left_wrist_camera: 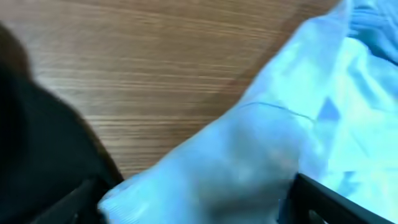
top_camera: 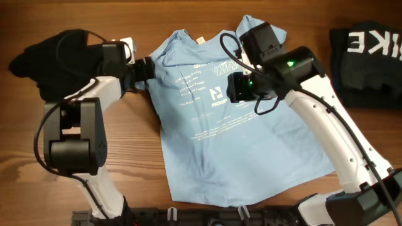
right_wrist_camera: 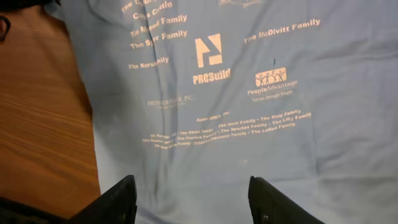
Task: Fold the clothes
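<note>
The light blue shirt [top_camera: 232, 144] lies spread on the wooden table, with its white printed text facing up and its collar at the far side. My left gripper [top_camera: 149, 68] is at the shirt's left sleeve edge. In the left wrist view its fingers [left_wrist_camera: 193, 202] are wide apart, with a raised fold of the blue cloth [left_wrist_camera: 249, 149] between them. My right gripper [top_camera: 233, 88] hovers over the chest print. In the right wrist view its fingers [right_wrist_camera: 189, 193] are open and empty above the flat shirt [right_wrist_camera: 261, 143].
A black garment [top_camera: 53, 53] lies at the far left beside the left arm and shows as a dark mass in the left wrist view [left_wrist_camera: 37, 155]. Another black garment with white letters [top_camera: 367, 59] lies at the far right. Bare wooden table [top_camera: 138, 163] lies left of the shirt.
</note>
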`<state>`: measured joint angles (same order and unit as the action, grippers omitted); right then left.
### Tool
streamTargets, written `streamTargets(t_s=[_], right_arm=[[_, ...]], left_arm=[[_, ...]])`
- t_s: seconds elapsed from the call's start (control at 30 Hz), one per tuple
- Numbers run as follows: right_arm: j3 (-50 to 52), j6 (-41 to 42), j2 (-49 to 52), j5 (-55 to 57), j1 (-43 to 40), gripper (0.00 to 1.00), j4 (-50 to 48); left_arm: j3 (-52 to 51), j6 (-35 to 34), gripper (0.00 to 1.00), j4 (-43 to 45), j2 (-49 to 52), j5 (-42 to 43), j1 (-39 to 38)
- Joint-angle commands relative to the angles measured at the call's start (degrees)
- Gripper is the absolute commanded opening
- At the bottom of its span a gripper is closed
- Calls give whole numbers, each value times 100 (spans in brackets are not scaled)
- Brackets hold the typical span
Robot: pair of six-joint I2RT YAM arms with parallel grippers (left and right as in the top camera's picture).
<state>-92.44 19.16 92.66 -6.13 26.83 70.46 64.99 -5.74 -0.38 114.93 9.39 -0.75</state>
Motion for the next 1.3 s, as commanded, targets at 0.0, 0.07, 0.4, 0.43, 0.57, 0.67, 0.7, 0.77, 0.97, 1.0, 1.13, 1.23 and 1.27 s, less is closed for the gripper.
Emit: streamTargets(t_s=[0.0, 0.07, 0.4, 0.43, 0.57, 0.67, 0.7, 0.77, 0.97, 1.0, 1.13, 1.23, 1.27], right_arm=[[-57, -111, -127, 42, -9, 60, -79], [-55, -114, -127, 42, -9, 60, -120], [-55, -111, -127, 39, -9, 61, -319], [-55, -109, -127, 39, -9, 61, -319], [-55, -98, -114, 17, -9, 61, -313], [-55, -98, -28, 20, -9, 61, -332], [-55, -96, 17, 17, -9, 61, -348], [-46, -116, 162, 22, -9, 61, -428], [15, -474, 1143, 22, -11, 50, -1357], [15, -520, 1390, 20, -20, 44, -1554], [15, -525, 2184, -74, -146, 7, -1954], [15, -553, 2553, -157, -332, 4, -2013], [15, -566, 2612, -157, -393, 4, -2033]], left_arm=[[39, 404, 90, 87, 70, -94, -101], [39, 404, 81, 61, 70, -190, -101], [380, 328, 23, -581, -337, -780, -101], [509, 219, 20, -844, -520, -949, -101], [844, 24, 15, -1932, -1119, -1475, -96], [931, -345, 15, -3047, -1672, -1821, -94], [931, -452, 16, -3353, -1810, -1864, -94], [931, -645, 16, -3991, -2046, -1871, -94], [929, -977, 12, -5289, -2203, -1801, -96], [929, -977, 11, -5410, -2203, -1803, -96], [929, -981, 6, -5584, -2203, -1805, -87], [929, -1193, 4, -5600, -2203, -1801, 44], [929, -1281, 4, -5606, -2203, -1805, 107]])
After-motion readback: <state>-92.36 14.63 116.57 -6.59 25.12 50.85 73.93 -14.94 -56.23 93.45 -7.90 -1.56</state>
